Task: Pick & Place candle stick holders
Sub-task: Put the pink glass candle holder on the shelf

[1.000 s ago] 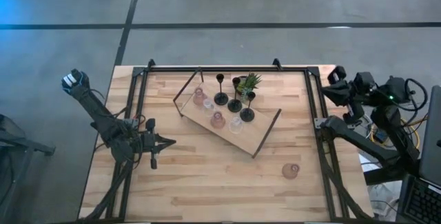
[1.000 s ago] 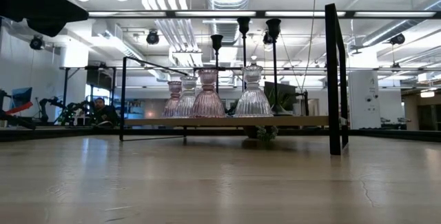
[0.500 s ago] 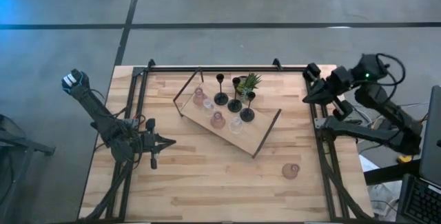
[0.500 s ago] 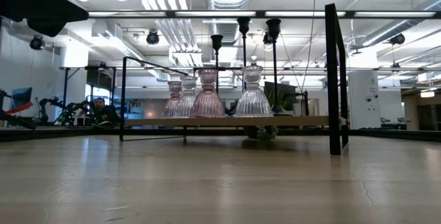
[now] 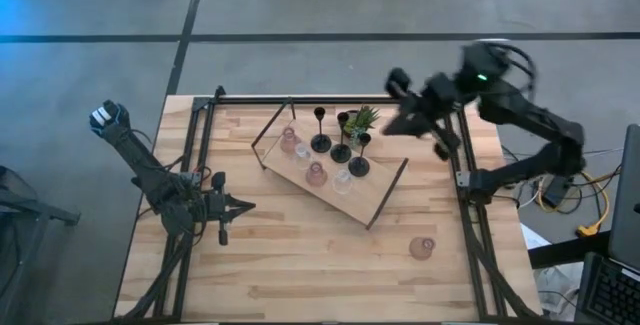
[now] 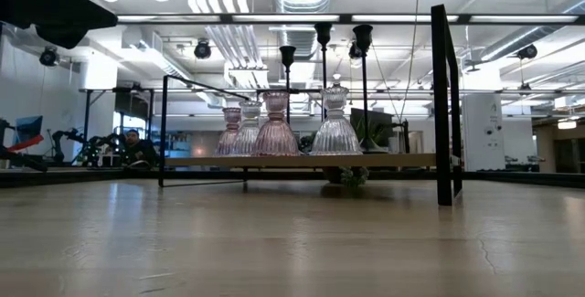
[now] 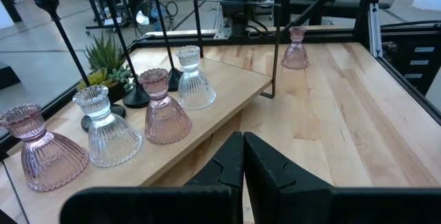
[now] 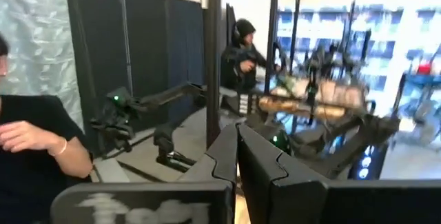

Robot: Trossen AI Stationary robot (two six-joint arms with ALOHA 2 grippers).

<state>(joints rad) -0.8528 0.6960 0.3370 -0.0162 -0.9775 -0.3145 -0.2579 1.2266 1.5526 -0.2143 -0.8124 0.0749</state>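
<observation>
Three slim black candle stick holders (image 5: 341,151) stand by their round bases on a wooden board (image 5: 378,193), next to a small green plant (image 5: 362,118). Several pink and clear glass cups (image 5: 316,174) stand on the board too; they also show in the left wrist view (image 7: 162,107) and the low view (image 6: 274,130). One pink glass cup (image 5: 422,248) stands alone on the table near the right front; it also shows in the left wrist view (image 7: 296,48). My left gripper (image 5: 245,205) is shut and empty at the table's left. My right gripper (image 5: 395,78) is shut and empty above the far right of the table.
The board has dark metal handles (image 5: 270,130) at both ends and lies slantwise at the table's middle. A black frame (image 5: 462,180) runs along the table's sides. People (image 8: 34,148) show in the room beyond the table.
My right gripper has swung from above the table's far right corner toward the left, over the far right of the table, toward the board's far end. Its fingers stay shut.
</observation>
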